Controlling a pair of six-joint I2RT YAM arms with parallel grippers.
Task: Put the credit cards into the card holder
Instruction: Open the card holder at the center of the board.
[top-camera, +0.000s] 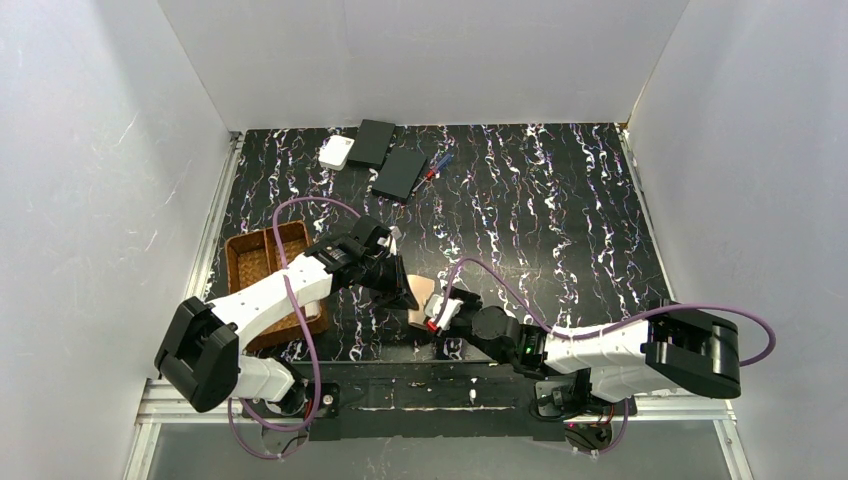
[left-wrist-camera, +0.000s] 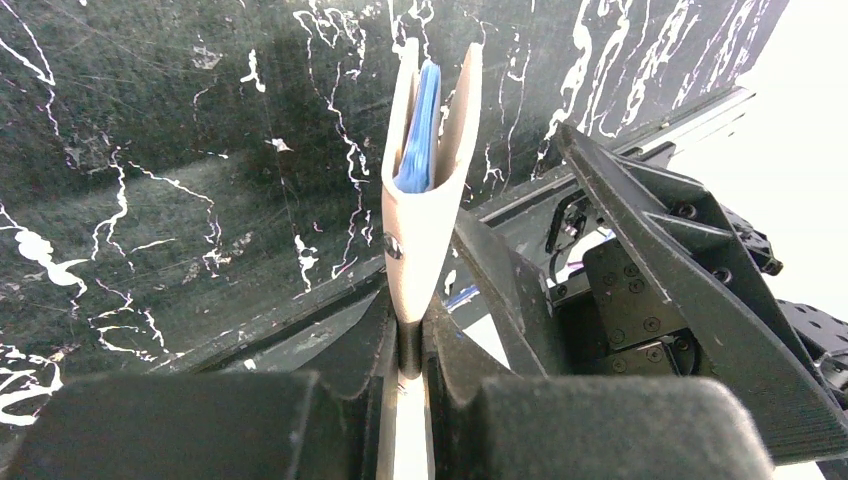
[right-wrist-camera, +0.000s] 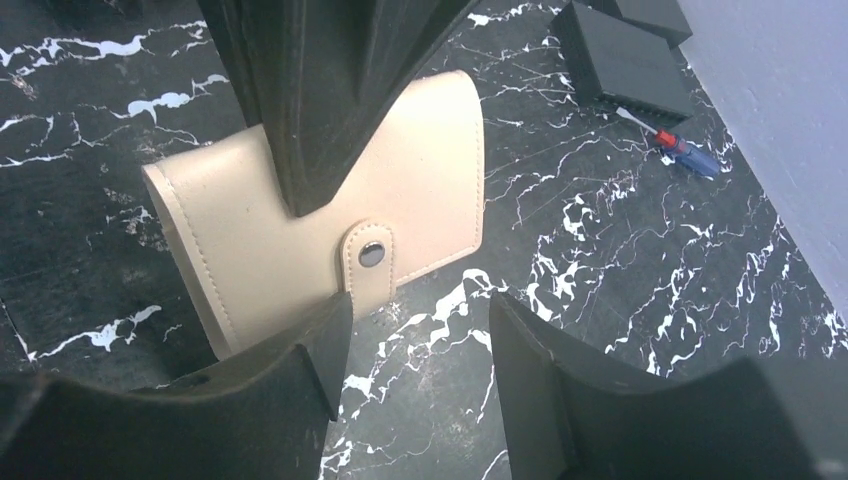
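Note:
The tan card holder (right-wrist-camera: 425, 180) is held folded above the black marbled table, its clasp tab (right-wrist-camera: 370, 256) facing my right wrist camera. My left gripper (left-wrist-camera: 411, 345) is shut on it from above, with one dark finger (right-wrist-camera: 310, 100) across its front face. In the left wrist view the holder (left-wrist-camera: 425, 225) is edge-on and gapes slightly, with a bluish credit card (left-wrist-camera: 421, 125) between its leaves. My right gripper (right-wrist-camera: 415, 335) is open and empty, low over the table just in front of the tab. From above, the holder (top-camera: 420, 298) sits between the left gripper (top-camera: 398, 283) and the right gripper (top-camera: 440, 312). No other cards show.
A brown woven tray (top-camera: 262, 268) lies under the left arm. Two flat black boxes (top-camera: 373, 142) (top-camera: 402, 172), a white square box (top-camera: 336, 152) and a red-blue screwdriver (top-camera: 435, 167) lie at the back. The black box (right-wrist-camera: 625, 60) and screwdriver (right-wrist-camera: 675, 148) also show beyond the holder.

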